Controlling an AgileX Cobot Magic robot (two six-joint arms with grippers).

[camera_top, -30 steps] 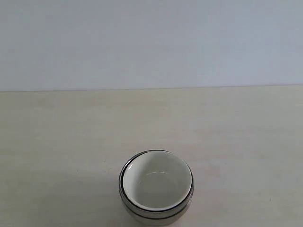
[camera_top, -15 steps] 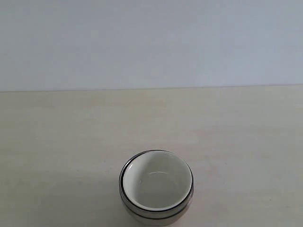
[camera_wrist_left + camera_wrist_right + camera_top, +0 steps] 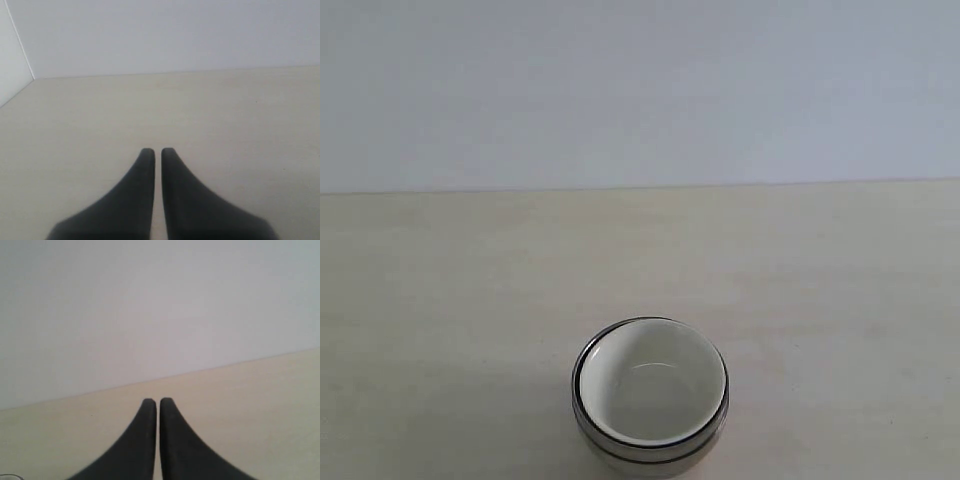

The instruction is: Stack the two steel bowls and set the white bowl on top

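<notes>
Firmly closed on nothing, the left gripper (image 3: pixel 157 151) is seen only in the left wrist view, held over a pale table (image 3: pixel 240 115). The right gripper (image 3: pixel 158 401) is likewise pressed shut and empty in its own view. Neither is caught by the exterior view. Only there is the white bowl (image 3: pixel 650 385) clearly shown, nested upright in the two steel bowls (image 3: pixel 650 458), which are stacked on the table near the lower frame edge.
</notes>
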